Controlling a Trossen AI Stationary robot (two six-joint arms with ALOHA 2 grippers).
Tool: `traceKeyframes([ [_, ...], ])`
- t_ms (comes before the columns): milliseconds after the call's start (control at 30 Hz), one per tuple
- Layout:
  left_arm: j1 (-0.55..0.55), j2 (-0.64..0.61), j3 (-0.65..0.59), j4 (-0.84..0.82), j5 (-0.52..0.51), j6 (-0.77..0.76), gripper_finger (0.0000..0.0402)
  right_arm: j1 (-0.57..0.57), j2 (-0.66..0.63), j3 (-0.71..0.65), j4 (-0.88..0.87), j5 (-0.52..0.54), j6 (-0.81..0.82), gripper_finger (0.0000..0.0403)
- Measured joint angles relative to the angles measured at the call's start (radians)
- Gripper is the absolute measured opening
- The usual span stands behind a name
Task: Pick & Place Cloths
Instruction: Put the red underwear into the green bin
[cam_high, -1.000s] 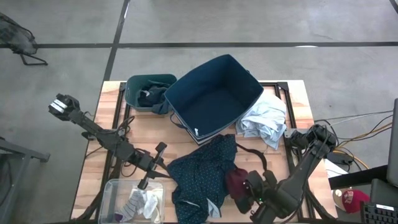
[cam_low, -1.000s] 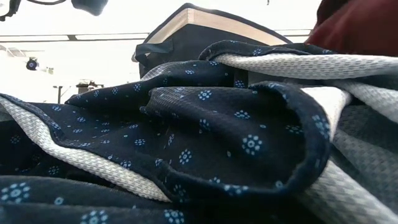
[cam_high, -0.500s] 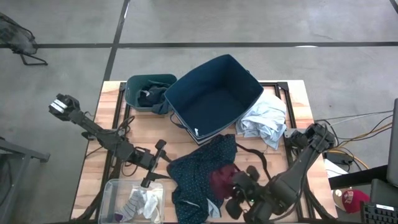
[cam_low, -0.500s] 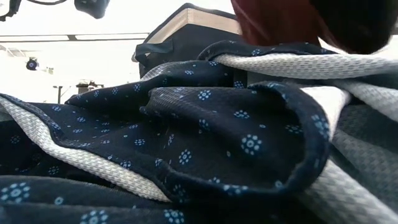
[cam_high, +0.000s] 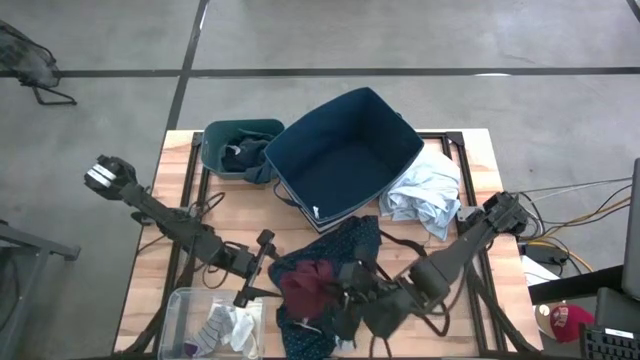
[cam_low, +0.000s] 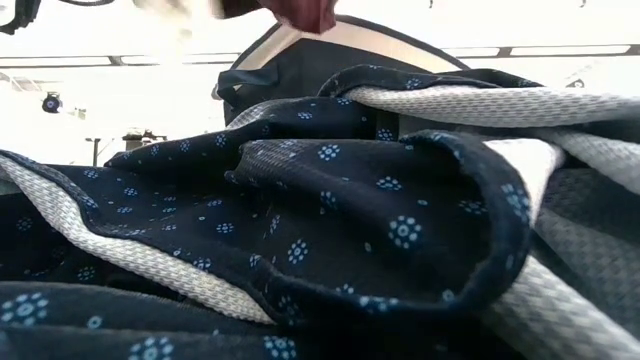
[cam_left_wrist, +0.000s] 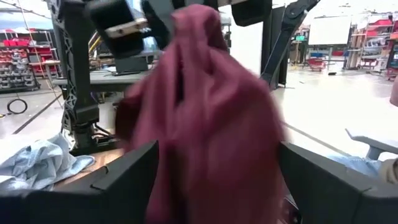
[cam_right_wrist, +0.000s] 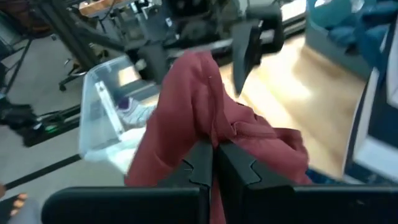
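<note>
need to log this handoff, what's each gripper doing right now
Left gripper: open, fingers either side of the maroon piece, not closed on it.
Right gripper: shut on the maroon piece, holding it up over the navy dotted shirt.

maroon piece (cam_high: 303, 287) hangs bunched above the navy dotted shirt (cam_high: 325, 262).

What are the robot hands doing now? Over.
Right hand shut on maroon piece. Left hand open beside it. Maroon piece between them.
</note>
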Motion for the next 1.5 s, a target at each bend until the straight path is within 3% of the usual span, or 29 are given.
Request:
traceKeyframes([
  [600,0.044,0.201,0.198,-0.001,0.000,0.021,0.0321,-0.084,0.000,-0.024,0.126,-0.121,-0.149,0.0008],
  [767,0.044,0.198,0.199,0.000,0.001,0.029,0.0244,-0.084,0.000,-0.025,0.127,-0.121,-0.151,0.0008],
  [1033,0.044,0.194,0.200,-0.001,0.010,0.102,0.0028,-0.084,0.000,-0.028,0.131,-0.120,-0.159,0.0009],
  [1200,0.044,0.152,0.199,-0.077,0.009,0.115,0.0028,-0.077,0.000,-0.029,0.100,-0.139,-0.158,0.0034],
  [1500,0.043,-0.052,0.189,-0.349,-0.078,0.098,0.0014,-0.029,0.000,-0.029,-0.022,-0.136,-0.061,0.0139],
])
